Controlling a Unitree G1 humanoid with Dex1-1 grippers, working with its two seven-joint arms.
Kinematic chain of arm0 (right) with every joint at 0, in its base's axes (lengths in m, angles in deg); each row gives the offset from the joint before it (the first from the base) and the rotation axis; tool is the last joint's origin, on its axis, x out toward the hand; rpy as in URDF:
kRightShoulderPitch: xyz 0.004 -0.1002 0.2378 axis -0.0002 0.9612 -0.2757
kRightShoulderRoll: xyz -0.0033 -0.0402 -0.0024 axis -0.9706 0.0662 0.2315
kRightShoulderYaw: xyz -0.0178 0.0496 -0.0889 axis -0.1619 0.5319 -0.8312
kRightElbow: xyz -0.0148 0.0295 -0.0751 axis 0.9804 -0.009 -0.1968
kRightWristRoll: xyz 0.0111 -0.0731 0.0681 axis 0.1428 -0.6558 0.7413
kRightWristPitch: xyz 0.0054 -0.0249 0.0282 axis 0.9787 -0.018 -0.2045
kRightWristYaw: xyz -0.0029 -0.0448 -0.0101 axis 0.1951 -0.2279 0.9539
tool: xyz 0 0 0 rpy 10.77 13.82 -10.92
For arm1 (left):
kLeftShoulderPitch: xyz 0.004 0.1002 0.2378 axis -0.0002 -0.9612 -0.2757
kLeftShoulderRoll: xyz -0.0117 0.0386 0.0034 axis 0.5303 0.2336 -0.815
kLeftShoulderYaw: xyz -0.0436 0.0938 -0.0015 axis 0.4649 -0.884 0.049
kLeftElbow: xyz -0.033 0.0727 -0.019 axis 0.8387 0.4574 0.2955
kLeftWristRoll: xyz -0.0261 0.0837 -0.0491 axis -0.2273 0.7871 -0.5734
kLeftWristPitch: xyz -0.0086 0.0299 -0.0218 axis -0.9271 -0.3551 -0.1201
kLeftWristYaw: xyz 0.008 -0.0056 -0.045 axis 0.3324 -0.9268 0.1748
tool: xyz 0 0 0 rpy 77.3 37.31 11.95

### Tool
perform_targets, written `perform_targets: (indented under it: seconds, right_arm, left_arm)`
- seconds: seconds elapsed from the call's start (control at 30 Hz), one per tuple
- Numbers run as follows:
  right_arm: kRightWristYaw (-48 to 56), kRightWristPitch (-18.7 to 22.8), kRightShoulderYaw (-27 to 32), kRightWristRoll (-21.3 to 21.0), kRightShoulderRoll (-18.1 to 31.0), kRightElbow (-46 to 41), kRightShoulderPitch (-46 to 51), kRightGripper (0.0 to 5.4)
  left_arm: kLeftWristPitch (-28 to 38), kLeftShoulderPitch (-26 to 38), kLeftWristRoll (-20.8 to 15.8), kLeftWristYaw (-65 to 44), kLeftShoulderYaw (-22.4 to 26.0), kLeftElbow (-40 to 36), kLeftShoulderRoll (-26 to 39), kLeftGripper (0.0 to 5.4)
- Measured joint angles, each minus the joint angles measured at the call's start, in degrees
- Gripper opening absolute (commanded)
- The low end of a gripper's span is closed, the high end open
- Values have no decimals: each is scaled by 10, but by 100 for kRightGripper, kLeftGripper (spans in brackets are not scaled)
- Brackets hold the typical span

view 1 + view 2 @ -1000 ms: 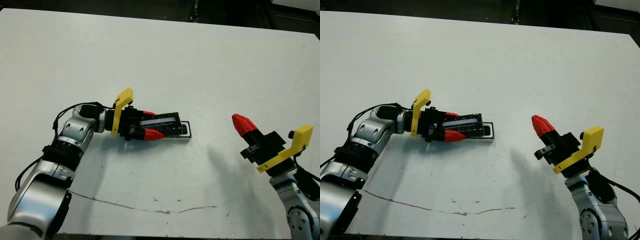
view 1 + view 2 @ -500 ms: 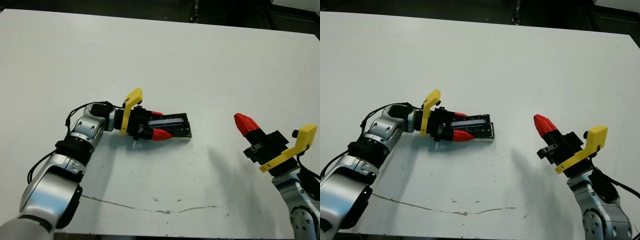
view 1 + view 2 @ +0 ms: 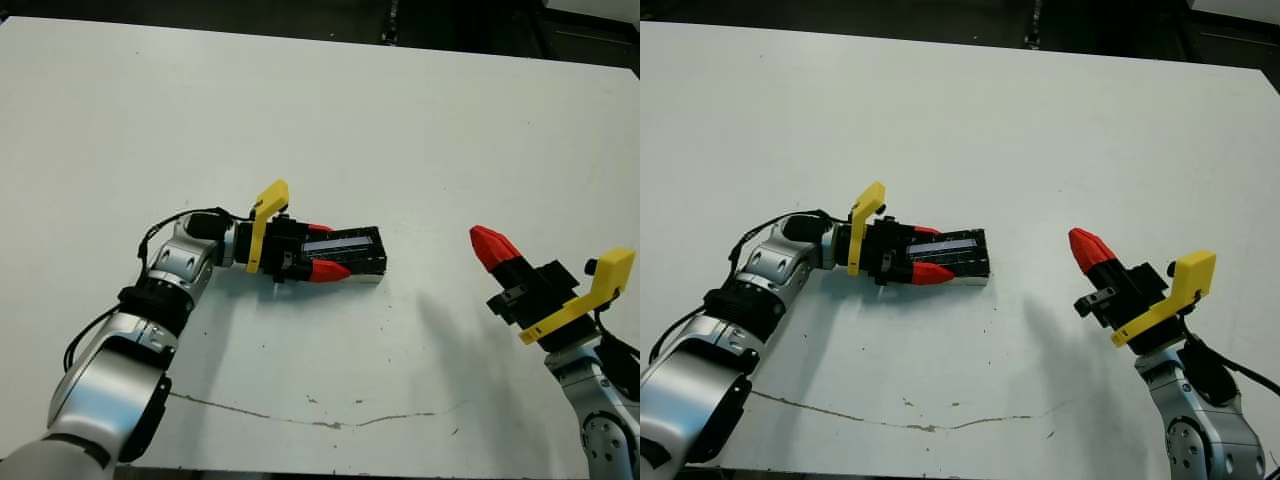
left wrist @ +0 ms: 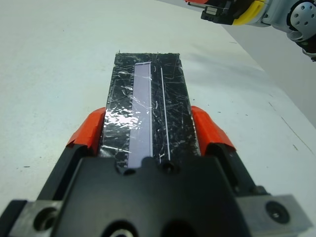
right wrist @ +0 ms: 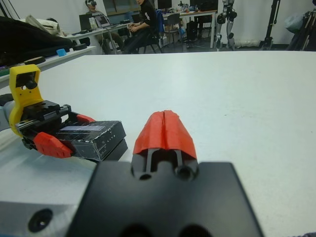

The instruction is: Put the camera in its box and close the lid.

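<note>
The lid (image 3: 352, 250), a glossy black slab with a pale stripe, lies flat over the box, of which only a thin white edge (image 3: 368, 279) shows under its near side. My left gripper (image 3: 326, 250) is shut on the lid, one red finger (image 4: 88, 134) on each long side. The camera is hidden. Well to the right, my right gripper (image 3: 490, 246) hovers above the table, shut on nothing, its tip pointing ahead and to the left, past the lid (image 5: 94, 134).
The white table (image 3: 400, 120) spreads wide around the lid. A thin dark scratch (image 3: 300, 408) runs near its front edge. In the right wrist view, seated people (image 5: 143, 22) and desks show far beyond the table.
My left gripper has slid the lid to the right and levelled it, so it now covers the box's rim that showed past its right end. The right gripper has barely moved.
</note>
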Motion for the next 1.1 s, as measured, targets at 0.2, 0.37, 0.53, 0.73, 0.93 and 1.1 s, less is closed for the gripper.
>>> perform_targets:
  seconds: [0.2, 0.37, 0.53, 0.73, 0.93, 1.1]
  right_arm:
    - [0, 0, 2, 1, 0, 0, 0, 0]
    - [0, 0, 4, -1, 0, 0, 0, 0]
    - [-3, 0, 10, 1, 0, 0, 2, 0]
    - [-4, 0, 13, 2, 1, -1, 3, 0]
    - [-4, 1, 16, 8, 1, -1, 4, 0]
    - [-4, 1, 16, 8, 1, -1, 6, 0]
  left_arm:
    - [7, -3, 0, 1, 1, -1, -2, 314]
    - [14, 3, 0, 0, 2, 13, -8, 314]
    - [10, 7, 4, 0, 1, 18, -13, 314]
    - [25, 17, 15, 0, 0, 36, -22, 314]
    - [42, 39, 25, -7, -2, 80, -35, 314]
    - [46, 53, 41, -11, -10, 95, -38, 314]
